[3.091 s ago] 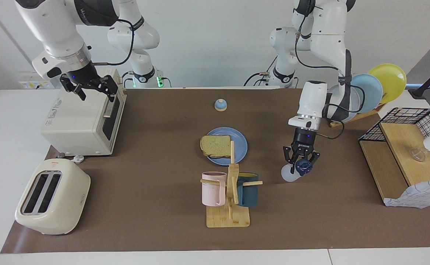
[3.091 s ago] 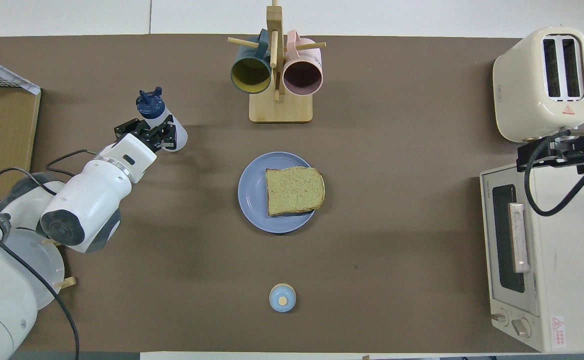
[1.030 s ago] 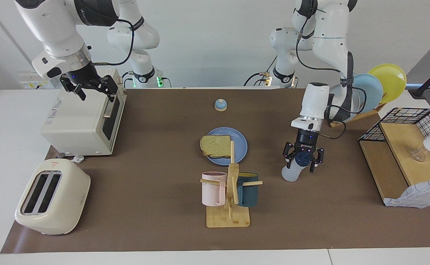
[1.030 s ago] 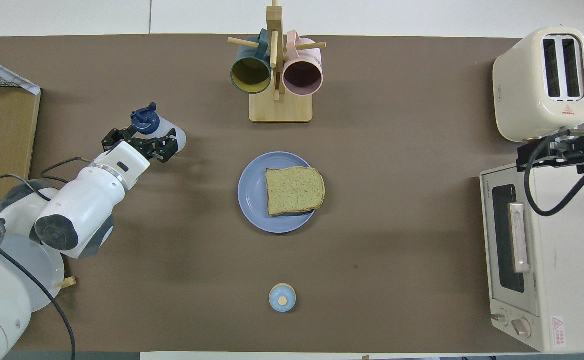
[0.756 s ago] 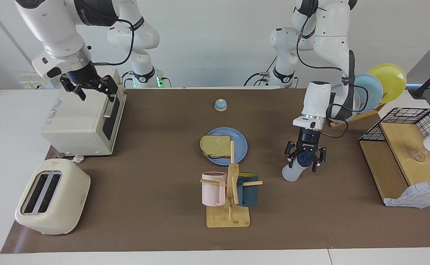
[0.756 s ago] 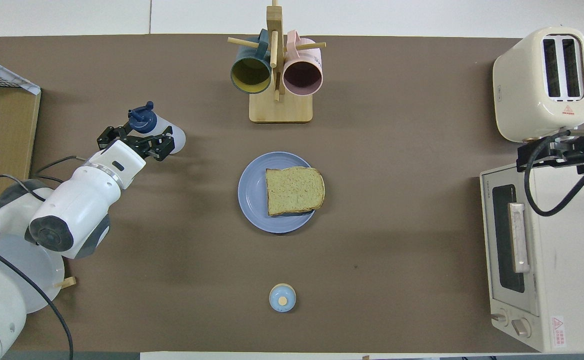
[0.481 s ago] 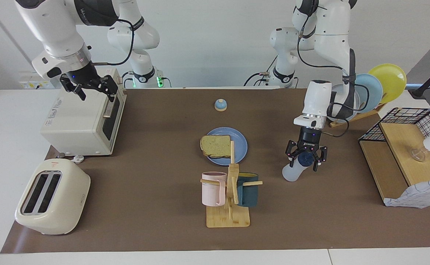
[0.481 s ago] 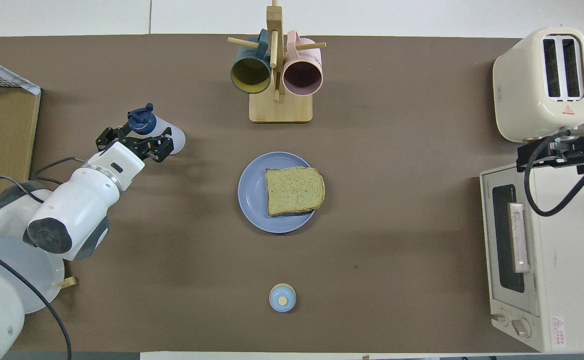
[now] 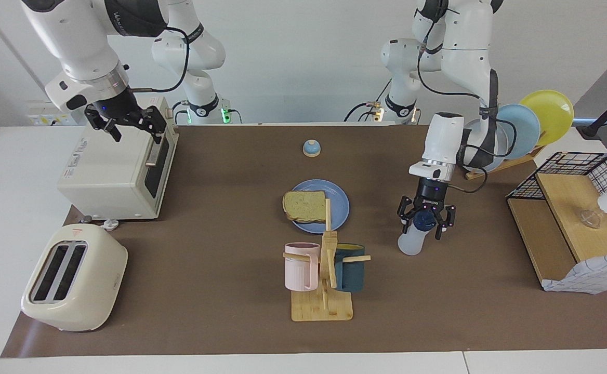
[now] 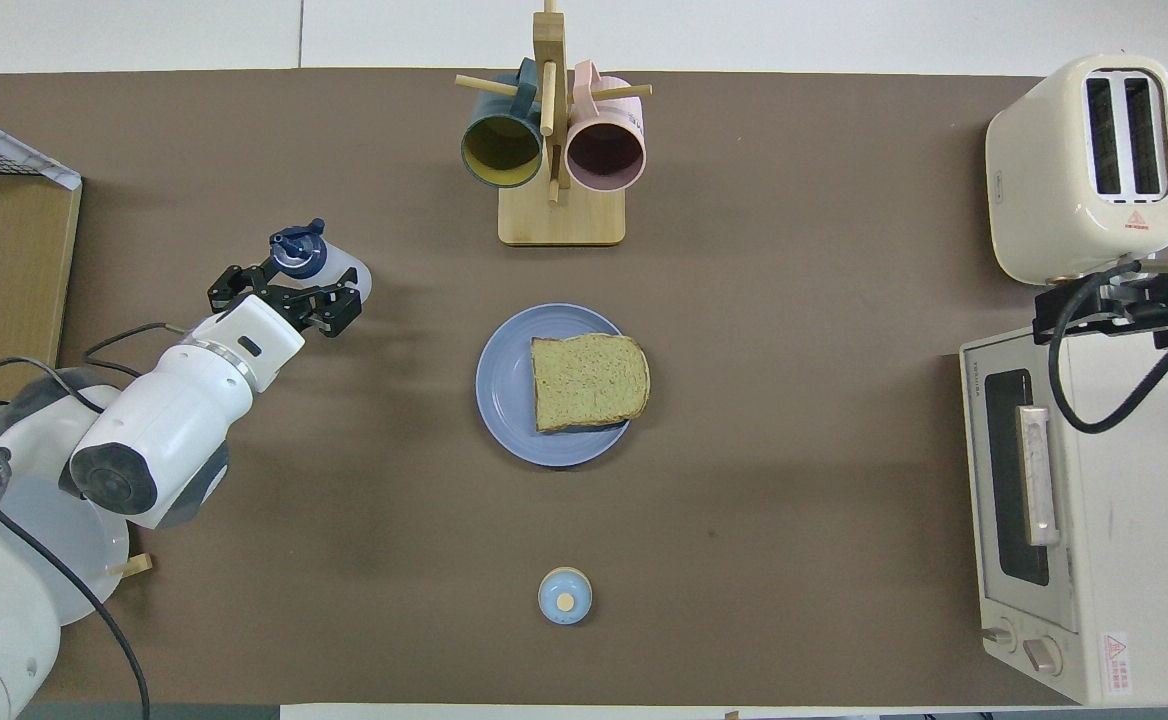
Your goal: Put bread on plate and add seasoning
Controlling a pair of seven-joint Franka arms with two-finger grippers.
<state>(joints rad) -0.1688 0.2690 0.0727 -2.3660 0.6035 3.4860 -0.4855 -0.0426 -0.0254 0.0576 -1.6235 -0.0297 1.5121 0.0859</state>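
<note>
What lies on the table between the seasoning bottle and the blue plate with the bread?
Nothing: between the bottle and the plate only bare brown table shows, clearest in the overhead view.

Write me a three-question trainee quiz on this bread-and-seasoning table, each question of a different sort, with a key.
1. True or false: the bread already lies on the blue plate.
2. Multiple choice: the left claw is
A. open, fingers either side of the seasoning bottle's cap
B. shut on the bell
C. over the toaster
3. Fill in: the right claw hangs open above the ____, where that arm waits.

Key: 1 true; 2 A; 3 toaster oven.
</note>
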